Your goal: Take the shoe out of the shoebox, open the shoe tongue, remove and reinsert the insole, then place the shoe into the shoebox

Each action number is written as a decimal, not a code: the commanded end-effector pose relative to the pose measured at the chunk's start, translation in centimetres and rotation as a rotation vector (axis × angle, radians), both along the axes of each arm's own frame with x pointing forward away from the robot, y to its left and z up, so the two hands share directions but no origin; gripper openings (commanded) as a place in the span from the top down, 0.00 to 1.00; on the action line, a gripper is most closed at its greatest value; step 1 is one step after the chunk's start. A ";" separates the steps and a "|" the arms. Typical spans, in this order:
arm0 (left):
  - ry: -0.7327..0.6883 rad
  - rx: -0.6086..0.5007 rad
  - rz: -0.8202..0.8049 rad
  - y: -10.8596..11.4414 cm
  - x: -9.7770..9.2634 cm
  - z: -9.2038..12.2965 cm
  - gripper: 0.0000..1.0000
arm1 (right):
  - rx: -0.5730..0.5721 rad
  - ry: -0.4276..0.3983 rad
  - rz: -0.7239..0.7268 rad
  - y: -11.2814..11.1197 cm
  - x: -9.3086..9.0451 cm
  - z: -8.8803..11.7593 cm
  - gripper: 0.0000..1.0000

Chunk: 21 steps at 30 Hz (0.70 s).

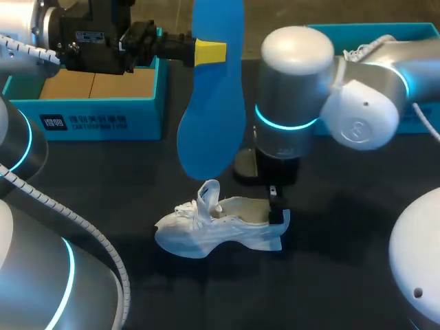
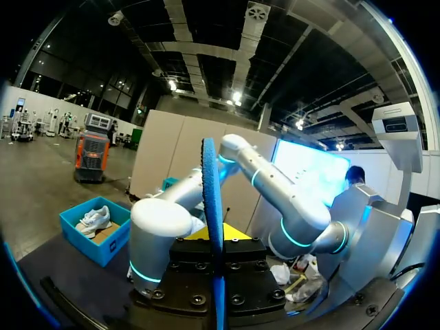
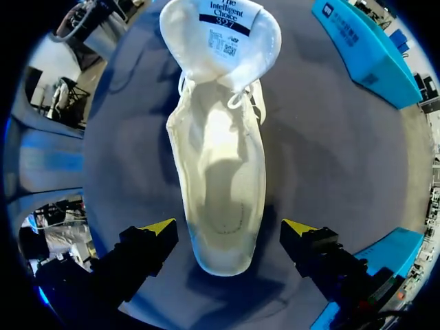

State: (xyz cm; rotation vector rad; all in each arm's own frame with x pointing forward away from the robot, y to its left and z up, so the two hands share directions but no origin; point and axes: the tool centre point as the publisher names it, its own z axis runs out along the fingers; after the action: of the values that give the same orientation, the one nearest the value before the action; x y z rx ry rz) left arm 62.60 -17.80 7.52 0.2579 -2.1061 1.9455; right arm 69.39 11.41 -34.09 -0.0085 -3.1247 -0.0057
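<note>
A white shoe (image 1: 220, 230) lies on the dark table with its tongue (image 3: 220, 34) pulled forward and its inside bare. My right gripper (image 3: 230, 234) stands open just above the heel, one yellow fingertip on each side and neither touching; in the head view this gripper (image 1: 277, 210) hangs over the shoe's heel end. High at the back, my left gripper (image 1: 210, 51) is shut on a blue insole (image 1: 210, 117), which hangs down above the shoe. The left wrist view catches the insole (image 2: 212, 199) edge-on between that gripper's (image 2: 218, 237) fingers.
An open blue shoebox (image 1: 96, 117) with a brown floor stands at the back left. A second blue box (image 1: 371, 31) at the back right holds another white shoe (image 2: 96, 220). My right arm's wrist (image 1: 295, 89) rises over the table's middle.
</note>
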 end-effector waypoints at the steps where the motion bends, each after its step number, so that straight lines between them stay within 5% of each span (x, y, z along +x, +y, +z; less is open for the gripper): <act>1: 0.000 -0.001 -0.001 -0.1 0.0 -0.1 1.00 | -0.063 -0.001 0.000 0.5 0.2 0.1 0.00; 11: 0.000 -0.001 -0.001 -0.1 0.0 -0.1 1.00 | -0.054 -0.034 0.016 1.8 1.8 0.9 0.00; 21: 0.000 -0.001 -0.001 -0.1 0.0 -0.1 1.00 | -0.051 -0.053 0.038 3.2 3.7 -1.0 0.00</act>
State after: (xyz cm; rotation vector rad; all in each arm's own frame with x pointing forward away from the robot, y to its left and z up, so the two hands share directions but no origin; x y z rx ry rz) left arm 62.60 -17.79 7.51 0.2579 -2.1061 1.9455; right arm 72.67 13.79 -33.93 0.0545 -3.1829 0.0638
